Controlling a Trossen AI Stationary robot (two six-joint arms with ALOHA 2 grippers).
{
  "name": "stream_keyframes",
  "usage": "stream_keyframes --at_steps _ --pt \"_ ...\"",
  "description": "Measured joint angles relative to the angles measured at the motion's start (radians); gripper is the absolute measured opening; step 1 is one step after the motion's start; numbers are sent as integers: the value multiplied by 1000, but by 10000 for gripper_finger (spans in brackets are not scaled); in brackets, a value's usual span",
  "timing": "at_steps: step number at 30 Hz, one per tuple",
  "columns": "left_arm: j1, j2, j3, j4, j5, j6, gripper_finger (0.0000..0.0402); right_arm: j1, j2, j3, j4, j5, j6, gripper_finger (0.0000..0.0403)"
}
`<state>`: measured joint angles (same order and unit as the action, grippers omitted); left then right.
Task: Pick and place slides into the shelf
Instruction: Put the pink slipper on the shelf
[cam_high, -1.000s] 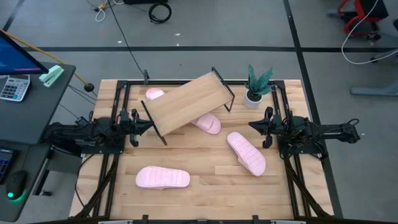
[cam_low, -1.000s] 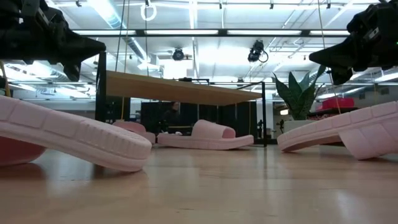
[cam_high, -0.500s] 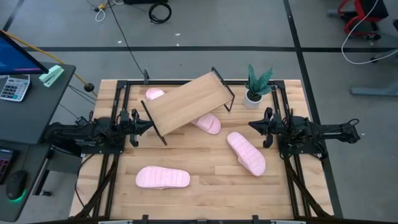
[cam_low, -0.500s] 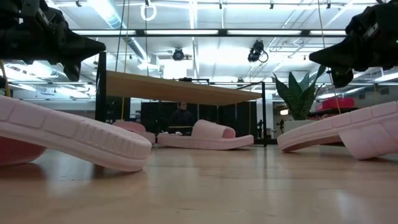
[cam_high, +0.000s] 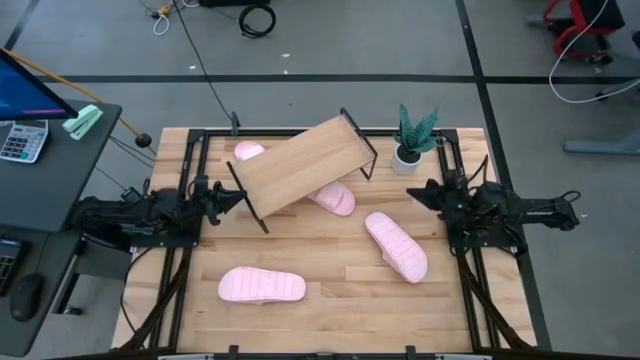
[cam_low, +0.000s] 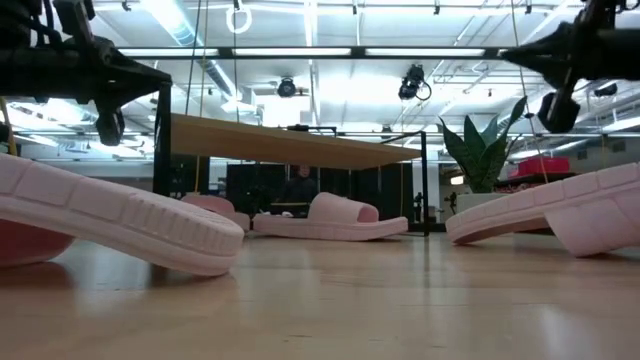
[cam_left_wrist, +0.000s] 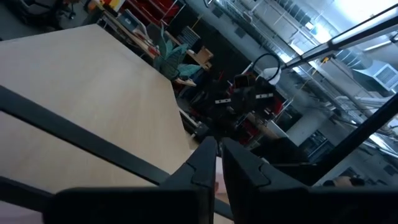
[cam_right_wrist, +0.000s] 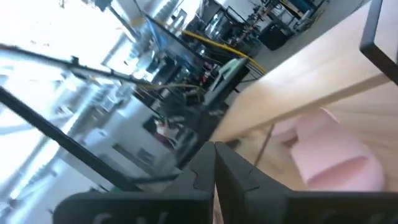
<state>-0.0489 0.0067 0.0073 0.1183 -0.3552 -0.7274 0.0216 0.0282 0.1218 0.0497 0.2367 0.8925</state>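
The shelf (cam_high: 300, 165), a slanted light-wood board on a thin black frame, stands at the table's far middle. One pink slide (cam_high: 335, 198) lies partly under its right end, and it also shows in the right wrist view (cam_right_wrist: 329, 155). A second slide (cam_high: 247, 151) lies behind the shelf's left end. A third (cam_high: 262, 286) lies near the front left, a fourth (cam_high: 396, 245) at the right. My left gripper (cam_high: 238, 197) is shut and empty, above the table just left of the shelf. My right gripper (cam_high: 412, 190) is shut and empty, right of the shelf.
A small potted plant (cam_high: 413, 135) stands at the far right corner, close behind my right gripper. Black frame rails (cam_high: 195, 160) run along the table's sides. Bare tabletop (cam_high: 340, 290) lies between the two front slides.
Both grippers have rolled about their wrists while staying shut. My right gripper has also risen a little and drawn slightly toward the far edge. The slides and the shelf have not moved.
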Motion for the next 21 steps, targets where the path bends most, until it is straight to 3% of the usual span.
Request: stream_keyframes --at_steps 6,12,21 --pt "0 0 0 14 0 -1 34 1 96 90 0 -1 44 15" --pt "0 0 0 46 -11 26 62 1 350 275 -65 -99 -14 35" --pt "0 0 22 60 -37 98 119 1 835 836 -712 -462 -333 71"
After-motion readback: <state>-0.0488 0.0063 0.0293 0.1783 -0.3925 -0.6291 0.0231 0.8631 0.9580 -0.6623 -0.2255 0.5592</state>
